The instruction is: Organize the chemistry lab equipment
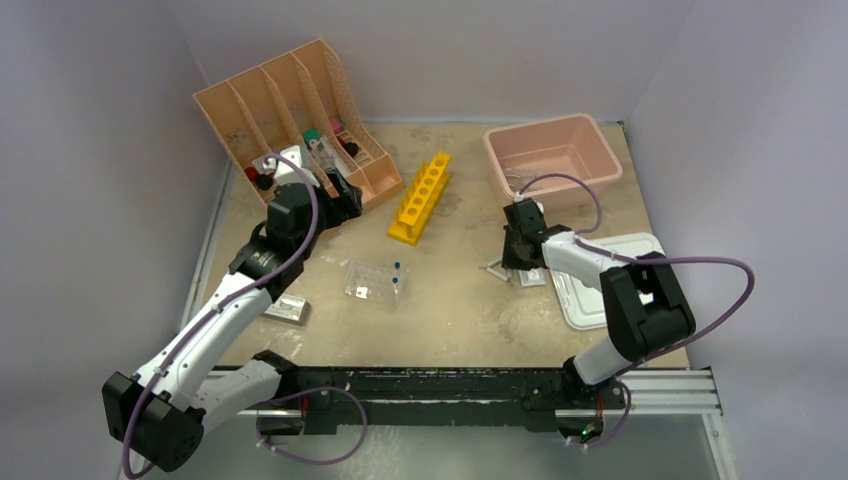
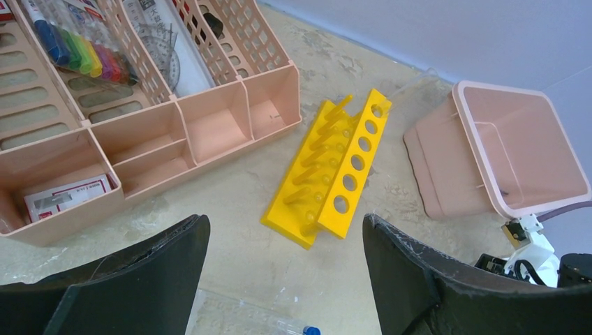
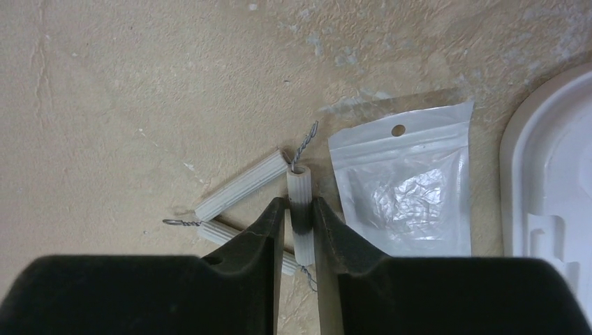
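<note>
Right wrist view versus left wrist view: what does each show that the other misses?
Only right wrist: the right gripper pinching one tube of the wire triangle, beside a white packet and a white lid. Only left wrist: the open left gripper, yellow rack, peach organizer, pink tub. Shared: the stained tabletop.

The left arm (image 1: pixel 200 335) and right arm (image 1: pixel 575 255) are showing white shells and chunky black joints. A thin purple cable (image 1: pixel 700 260) is running along each one. The fingers (image 2: pixel 139 279) of the left gripper (image 2: pixel 285 234) are looking black and thick.
</note>
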Action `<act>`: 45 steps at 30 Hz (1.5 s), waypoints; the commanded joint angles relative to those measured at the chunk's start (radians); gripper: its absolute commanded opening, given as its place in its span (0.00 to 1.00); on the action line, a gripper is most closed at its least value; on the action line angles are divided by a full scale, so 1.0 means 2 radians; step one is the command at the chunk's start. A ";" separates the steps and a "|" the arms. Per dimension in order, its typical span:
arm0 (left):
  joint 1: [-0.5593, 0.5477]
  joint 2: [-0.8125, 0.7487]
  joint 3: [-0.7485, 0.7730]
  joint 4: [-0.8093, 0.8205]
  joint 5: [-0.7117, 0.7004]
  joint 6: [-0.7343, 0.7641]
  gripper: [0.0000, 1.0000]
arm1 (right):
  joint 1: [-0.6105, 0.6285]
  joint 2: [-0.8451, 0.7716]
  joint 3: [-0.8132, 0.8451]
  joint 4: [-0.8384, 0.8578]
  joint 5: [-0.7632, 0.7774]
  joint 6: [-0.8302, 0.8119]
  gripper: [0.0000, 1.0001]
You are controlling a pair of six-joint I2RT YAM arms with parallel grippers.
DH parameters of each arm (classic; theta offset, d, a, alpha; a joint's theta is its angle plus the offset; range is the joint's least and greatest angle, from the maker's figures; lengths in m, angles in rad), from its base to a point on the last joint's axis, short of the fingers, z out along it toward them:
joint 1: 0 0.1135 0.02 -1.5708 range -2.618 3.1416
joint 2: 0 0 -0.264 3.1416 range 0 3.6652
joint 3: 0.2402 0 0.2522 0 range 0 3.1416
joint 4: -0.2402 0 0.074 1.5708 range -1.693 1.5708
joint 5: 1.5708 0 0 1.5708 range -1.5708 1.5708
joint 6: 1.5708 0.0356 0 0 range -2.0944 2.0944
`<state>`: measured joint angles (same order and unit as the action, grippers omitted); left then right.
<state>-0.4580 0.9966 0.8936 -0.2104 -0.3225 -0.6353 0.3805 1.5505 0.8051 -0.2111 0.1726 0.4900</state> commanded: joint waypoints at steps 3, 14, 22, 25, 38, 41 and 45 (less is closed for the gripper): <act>0.004 -0.010 0.000 0.012 -0.008 0.003 0.80 | 0.012 0.015 0.012 -0.006 0.020 0.005 0.16; 0.004 -0.012 0.001 0.011 -0.009 0.004 0.80 | 0.027 -0.075 0.055 0.007 -0.051 -0.032 0.00; 0.004 -0.011 0.001 0.010 -0.010 0.001 0.80 | 0.025 -0.175 0.123 0.014 -0.027 -0.045 0.00; 0.004 -0.009 0.001 0.009 -0.011 0.002 0.80 | 0.024 -0.168 0.179 -0.007 0.017 -0.067 0.00; 0.004 0.017 0.023 0.010 -0.029 0.012 0.80 | -0.118 -0.049 0.332 -0.037 0.016 -0.102 0.00; 0.004 0.027 0.032 0.014 -0.037 0.017 0.80 | -0.137 -0.003 0.362 -0.062 0.032 -0.104 0.00; 0.004 0.051 0.049 0.023 -0.041 0.027 0.80 | -0.161 0.055 0.394 -0.088 0.043 -0.095 0.00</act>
<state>-0.4580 1.0664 0.9215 -0.2108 -0.3759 -0.6167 0.0902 1.5944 1.5112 -0.3199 0.2199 0.3054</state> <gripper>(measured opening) 0.798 0.034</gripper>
